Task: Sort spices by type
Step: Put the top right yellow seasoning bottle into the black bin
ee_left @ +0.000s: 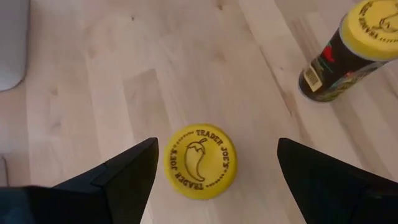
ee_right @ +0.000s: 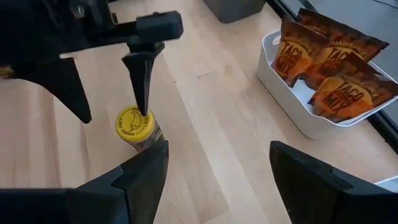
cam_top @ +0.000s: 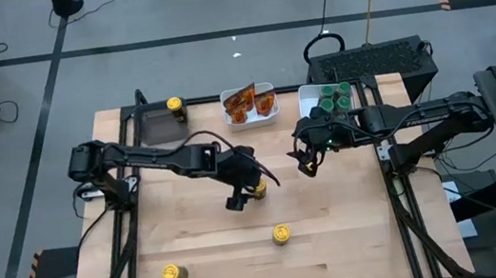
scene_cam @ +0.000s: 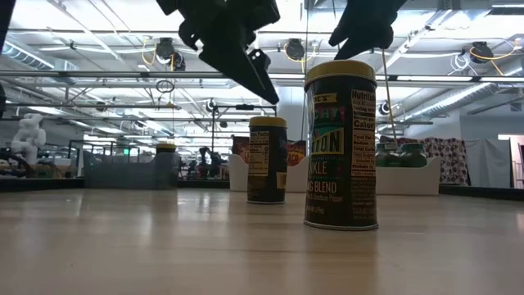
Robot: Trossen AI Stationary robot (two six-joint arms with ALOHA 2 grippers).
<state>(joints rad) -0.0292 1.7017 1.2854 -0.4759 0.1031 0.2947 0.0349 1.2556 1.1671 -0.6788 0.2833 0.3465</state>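
A yellow-lidded jar (ee_left: 200, 160) stands upright on the table near its middle (cam_top: 259, 188). My left gripper (ee_left: 216, 142) is open and hangs above it, one finger on either side of the lid without touching (cam_top: 239, 196). My right gripper (ee_right: 219, 144) is open over bare wood, right of that jar (cam_top: 307, 162). A second yellow jar (cam_top: 283, 234) and a third (cam_top: 174, 274) stand nearer the near edge. Another (cam_top: 174, 103) stands in the grey tray (cam_top: 158, 127). Green-lidded jars (cam_top: 331, 99) fill a white tray. Orange packets (ee_right: 329, 68) stand in another white tray (cam_top: 238, 121).
The three trays line the far edge of the table. In the low view, the near yellow jar (scene_cam: 340, 147) stands in front and the one under my left gripper (scene_cam: 267, 160) behind it. Bare wood lies between the jars and along the near right.
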